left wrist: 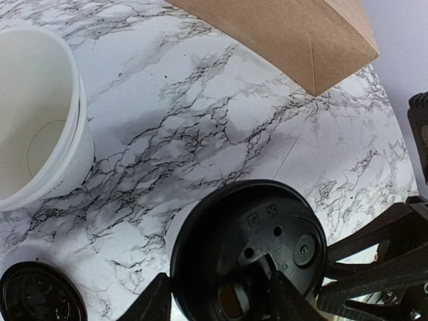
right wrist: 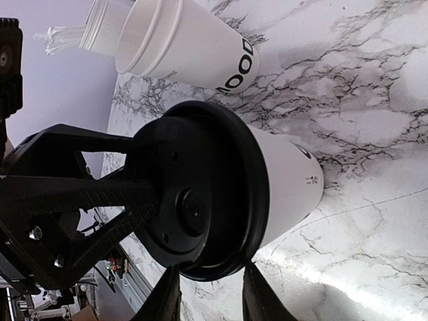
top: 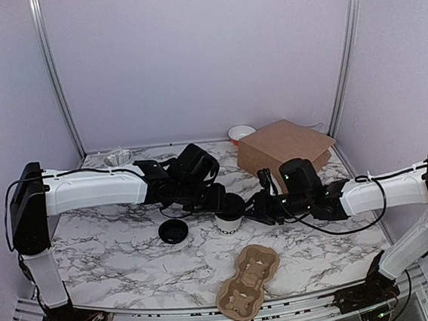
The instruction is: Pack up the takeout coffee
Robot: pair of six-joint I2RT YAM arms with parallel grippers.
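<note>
1. The coffee cup (top: 229,218) is standing upright at the centre of the top view on the marble table (top: 116,249), wearing its black lid (left wrist: 247,241). Both arms are meeting at it.
2. Left pincer (left wrist: 223,287): its fingers are showing apart at the bottom edge of its own view. One is sitting just outside the lid's rim and the other is lying across the lid's top. Cannot tell whether they are clamping or only pressing.
3. Right pincer (right wrist: 210,281): its fingers are sitting slightly apart at the bottom of its view, with the lid's rim at their tips. Cannot tell whether it is gripping.
4. Judging the step: the lid is probably being seated before the cup goes to the cardboard tray (top: 248,281) at lower centre.
   - One pincer should be steadying the wall below the rim while the other bears down evenly.
   - Squeeze lightly, since a paper wall is likely to buckle.
   - Check the rim all round before lifting.
5. Differences between views:
   - Only the top view is showing the tray; the cardboard box (top: 285,150) at its upper right is also showing in the left wrist view.
   - The left wrist view is showing the lid's face and a second, open cup (left wrist: 33,120) at its left edge. I am not finding that cup from above.
   - The right wrist view is showing the cup's side wall. The rim is looking seated on that side.
   - A loose lid (top: 174,230) is lying left of the cup.
</note>
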